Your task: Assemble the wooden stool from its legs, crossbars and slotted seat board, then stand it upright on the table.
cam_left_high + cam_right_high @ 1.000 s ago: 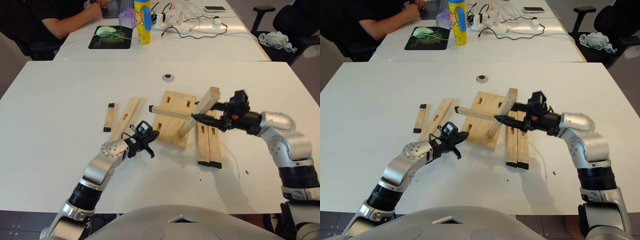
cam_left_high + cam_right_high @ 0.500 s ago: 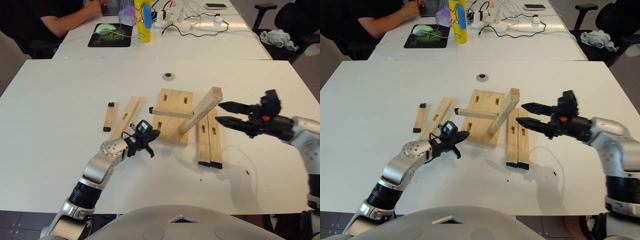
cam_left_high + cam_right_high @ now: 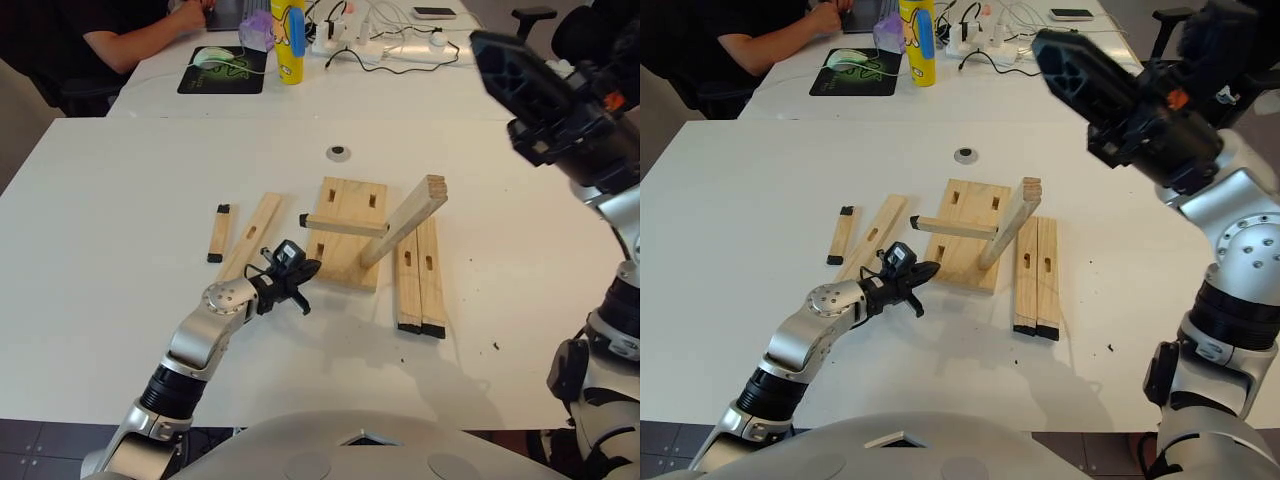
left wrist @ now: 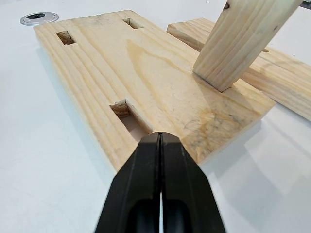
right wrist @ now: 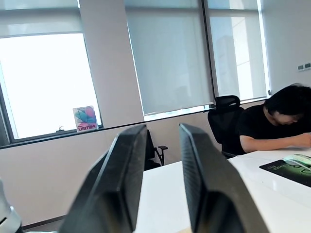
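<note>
Seat board [image 3: 335, 258] lies flat mid-table [image 3: 120, 200], slots up. One leg [image 3: 405, 218] stands tilted in a slot on the board's right side. A crossbar [image 3: 345, 226] sticks out from it over the board. Two more legs [image 3: 418, 275] lie side by side just right of the board, touching each other. A slotted piece [image 3: 250, 238] lies left of the board, a short bar [image 3: 217, 233] farther left. Left gripper [image 4: 160, 138] has its fingers together and empty, low at the board's near-left corner, tips at the edge by a slot. Right gripper [image 5: 163, 133] is high above the table's right side, fingers apart, holding nothing.
</note>
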Available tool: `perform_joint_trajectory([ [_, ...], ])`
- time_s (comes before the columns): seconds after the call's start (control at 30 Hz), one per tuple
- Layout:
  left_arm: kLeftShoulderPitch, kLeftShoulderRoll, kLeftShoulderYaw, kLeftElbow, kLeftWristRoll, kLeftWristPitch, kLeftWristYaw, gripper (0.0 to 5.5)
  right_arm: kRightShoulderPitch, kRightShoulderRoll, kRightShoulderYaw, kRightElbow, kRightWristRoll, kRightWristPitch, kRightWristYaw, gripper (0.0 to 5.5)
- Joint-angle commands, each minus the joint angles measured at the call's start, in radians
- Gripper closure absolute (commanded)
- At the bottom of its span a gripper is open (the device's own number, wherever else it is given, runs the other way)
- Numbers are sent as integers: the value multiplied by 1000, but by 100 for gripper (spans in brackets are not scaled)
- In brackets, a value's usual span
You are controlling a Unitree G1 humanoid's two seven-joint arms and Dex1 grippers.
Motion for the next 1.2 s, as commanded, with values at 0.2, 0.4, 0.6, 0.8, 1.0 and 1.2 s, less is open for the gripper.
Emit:
perform_joint_trajectory([
  [0.2,48,8,-14,71,31,75,24,550,-85,53,-3,26,-7,-47,-52,548],
  [0.4,51,-3,-13,79,32,72,30,550,-163,66,2,51,71,-29,-102,548],
  [0.6,36,-9,-16,76,31,79,30,550,227,22,429,-36,-356,-46,-43,548],
  [0.8,47,-9,-23,73,32,81,32,550,28,129,212,-4,-124,-98,-103,548],
  [1.0,51,-10,-20,78,32,78,35,550,-180,117,-21,35,395,-108,-248,548],
  [1.2,45,-9,-21,82,33,77,32,550,53,-28,216,-38,76,7,-148,548],
])
